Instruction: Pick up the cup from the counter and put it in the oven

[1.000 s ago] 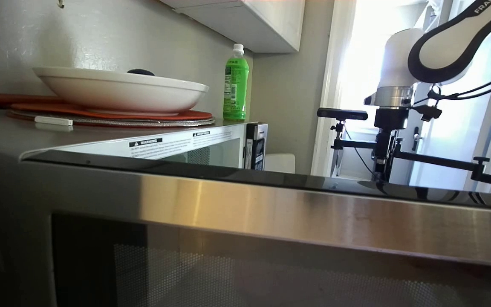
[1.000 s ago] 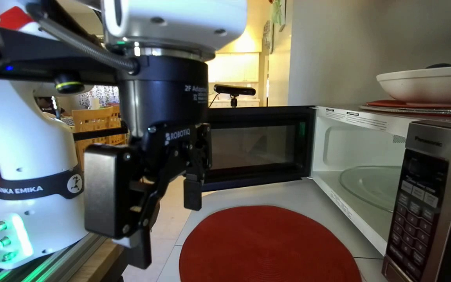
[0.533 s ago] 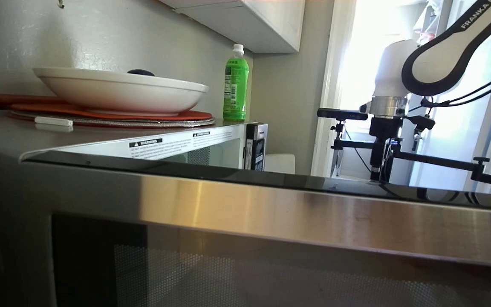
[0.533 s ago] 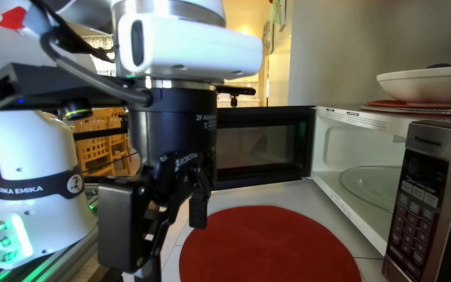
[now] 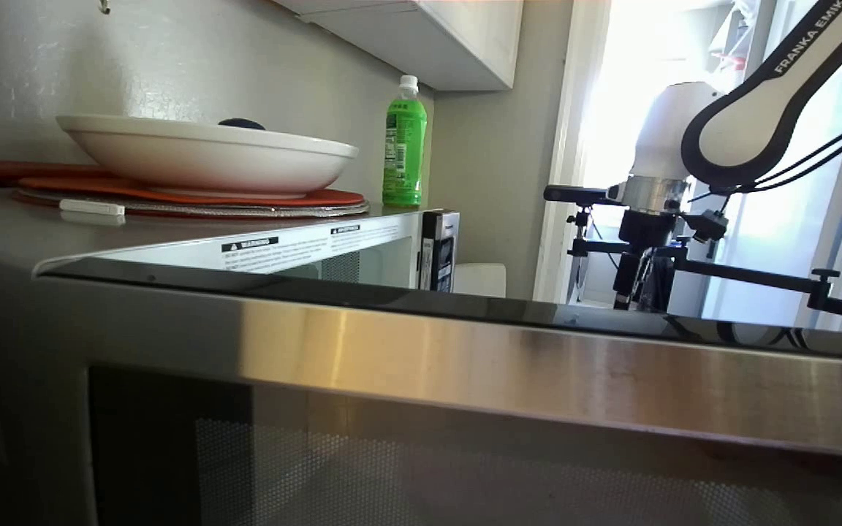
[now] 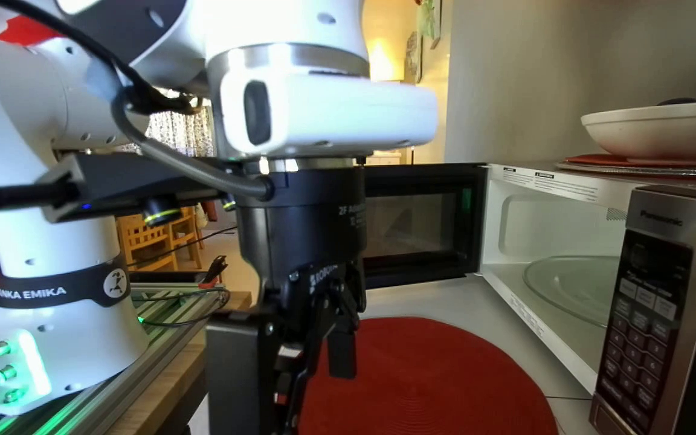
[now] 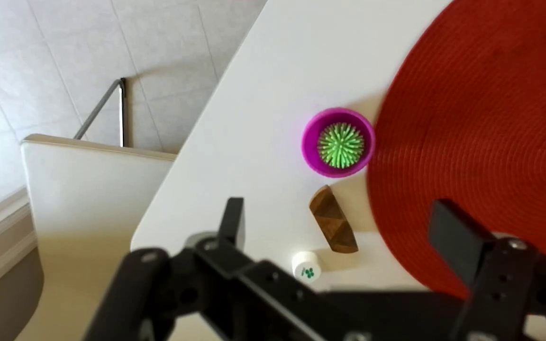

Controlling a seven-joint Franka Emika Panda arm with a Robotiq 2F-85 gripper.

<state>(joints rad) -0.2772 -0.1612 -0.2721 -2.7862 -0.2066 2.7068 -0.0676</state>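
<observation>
From here I see the gripper (image 7: 339, 213) spread wide, holding nothing. Beyond its fingertips (image 7: 230, 220) in the wrist view, the purple cup (image 7: 310, 147) stands on the white counter (image 7: 254, 156); in an exterior view, the microwave oven (image 6: 656, 290) gapes.

In the wrist view, the cup (image 7: 312, 142) is looking like smooth plastic, while the spiky ball (image 7: 341, 145) is showing a rubbery, bristled surface. The table (image 7: 254, 142) is displaying a smooth, pale finish; the mat (image 7: 467, 123) is looking matt, ridged and woven. A faceted block (image 7: 333, 220) is looking like wood. The fingers (image 7: 458, 241) are showing matt black. In an exterior view, the microwave door (image 5: 465, 365) is presenting brushed steel under a glossy dark edge (image 5: 392, 298) that is mirroring light; the bowl (image 5: 209, 161) is gleaming like glazed ceramic. In an exterior view, the turntable (image 6: 577, 287) is resembling clear glass.
</observation>
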